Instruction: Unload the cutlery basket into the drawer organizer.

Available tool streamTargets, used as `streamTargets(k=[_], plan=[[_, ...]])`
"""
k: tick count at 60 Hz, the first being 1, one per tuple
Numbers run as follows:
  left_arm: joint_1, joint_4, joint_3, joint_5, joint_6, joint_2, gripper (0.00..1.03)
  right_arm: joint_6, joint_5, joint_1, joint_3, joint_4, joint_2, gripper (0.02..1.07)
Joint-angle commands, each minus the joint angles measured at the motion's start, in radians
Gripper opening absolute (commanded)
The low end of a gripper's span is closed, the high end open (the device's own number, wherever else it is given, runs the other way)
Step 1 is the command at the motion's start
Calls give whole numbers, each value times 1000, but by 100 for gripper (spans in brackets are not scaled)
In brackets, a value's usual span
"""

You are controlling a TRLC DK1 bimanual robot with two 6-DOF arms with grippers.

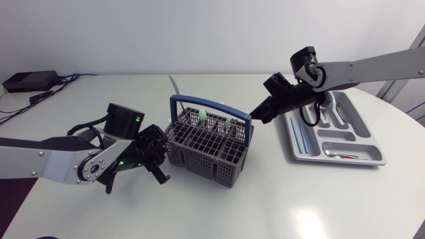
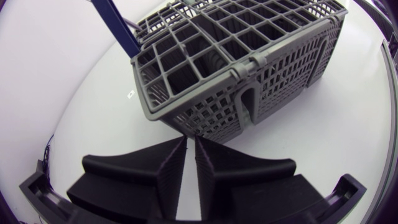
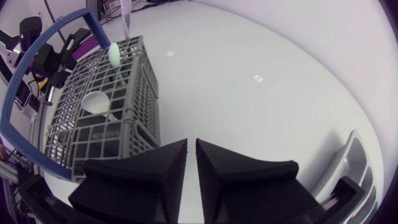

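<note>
The left gripper (image 1: 158,171) sits low over the table (image 1: 319,199), its 2 fingers (image 2: 155,168) drawn together with only a slit between them and nothing held. Just ahead of its tips stands the cutlery basket (image 1: 206,149), nearest corner close to the fingertips; whether they touch it is hard to tell. The right gripper (image 1: 257,115) hovers at the basket's other end, beside the blue handle (image 1: 211,106), fingers likewise closed up and empty. Ahead of it, in the basket, stand a white spoon (image 3: 96,101), a pale green handle (image 3: 114,54) and a knife blade (image 3: 126,15). Behind it lies the drawer organizer (image 1: 345,137), a few pieces already in its compartments.
</note>
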Motion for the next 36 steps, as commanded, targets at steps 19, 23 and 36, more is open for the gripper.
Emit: streamTargets(k=[19,23,36], plan=[[12,29,102,-7,21,94,10,-47,-54,51,-188,-55,-135,7],[15,30,127,-7,24,120,10,-50,-66,63,-223,-56,-171,7],[17,26,227,-7,38,203,10,-52,-68,117,-314,-67,-265,7]])
